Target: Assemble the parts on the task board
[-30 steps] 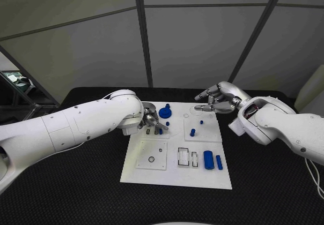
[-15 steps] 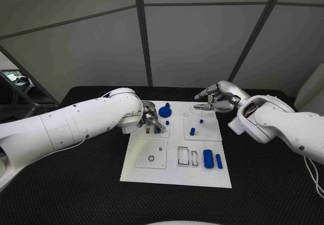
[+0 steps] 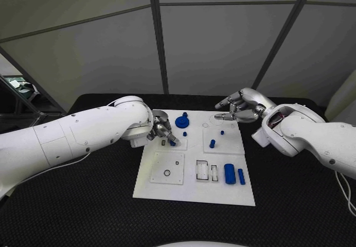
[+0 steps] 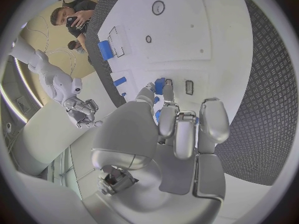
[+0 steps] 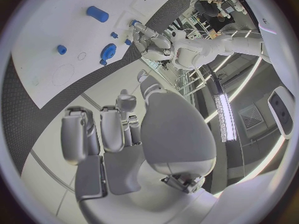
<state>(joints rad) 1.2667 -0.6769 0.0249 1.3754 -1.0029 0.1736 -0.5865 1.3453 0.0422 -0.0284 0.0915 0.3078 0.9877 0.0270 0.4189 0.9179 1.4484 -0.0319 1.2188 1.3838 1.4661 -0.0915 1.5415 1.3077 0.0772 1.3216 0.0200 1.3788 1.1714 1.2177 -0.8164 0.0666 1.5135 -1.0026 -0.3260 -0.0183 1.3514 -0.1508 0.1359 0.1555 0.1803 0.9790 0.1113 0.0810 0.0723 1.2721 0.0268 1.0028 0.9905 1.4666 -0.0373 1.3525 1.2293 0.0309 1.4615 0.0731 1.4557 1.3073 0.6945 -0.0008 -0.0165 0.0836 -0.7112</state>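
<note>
Parts sit mostly unplaced, I judge: my left hand pinches a small blue piece in its fingers over the task board, my right hand hovers with curled, empty fingers, and two blue cylinders lie well clear.

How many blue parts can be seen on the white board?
8: a round disc at the far end, two pegs near it, one part under the left robot hand, two pegs mid-right, two cylinders near right. More may be hidden.
</note>
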